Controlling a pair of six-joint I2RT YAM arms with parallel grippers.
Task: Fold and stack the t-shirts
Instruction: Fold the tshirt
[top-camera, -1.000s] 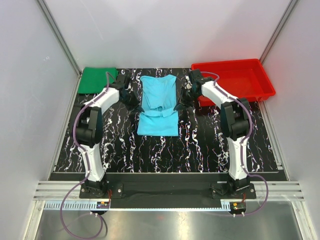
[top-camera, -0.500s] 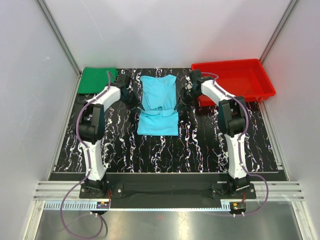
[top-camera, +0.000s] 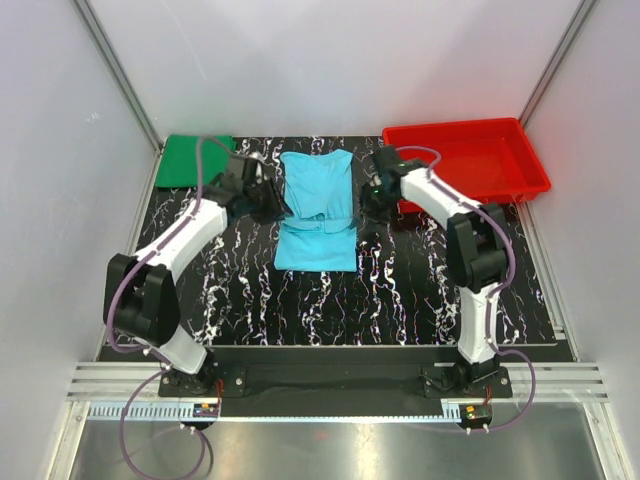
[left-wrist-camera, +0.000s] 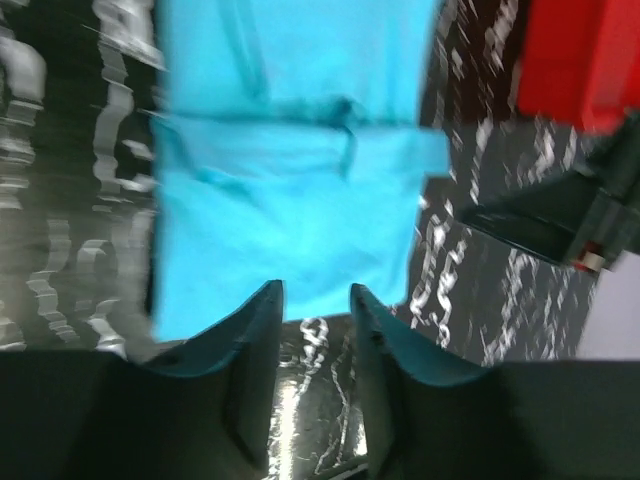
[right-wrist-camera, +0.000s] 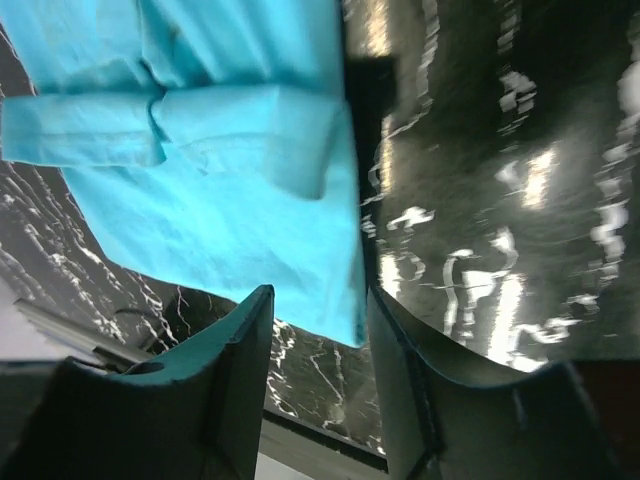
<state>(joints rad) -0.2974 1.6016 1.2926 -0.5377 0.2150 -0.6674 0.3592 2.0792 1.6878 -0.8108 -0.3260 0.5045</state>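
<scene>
The left wrist view is blurred. In the top view both claws are small dark shapes against the dark marbled worktop (top-camera: 400, 290), so their jaws cannot be read there. The 2 wrist views settle it: the left gripper (left-wrist-camera: 315, 295) and right gripper (right-wrist-camera: 318, 295) each have their fingers apart, clamped on nothing.

The light blue t-shirt (top-camera: 318, 210) lies flat at the middle of the worktop's far edge. It is folded into a narrow strip with a cross fold halfway, with 1 claw just beside each long side.

The dark green t-shirt (top-camera: 193, 160), seen only from above, lies at the far-left corner. The red tray (top-camera: 470, 160) sits at the far-right corner, cut off in the left wrist view.
</scene>
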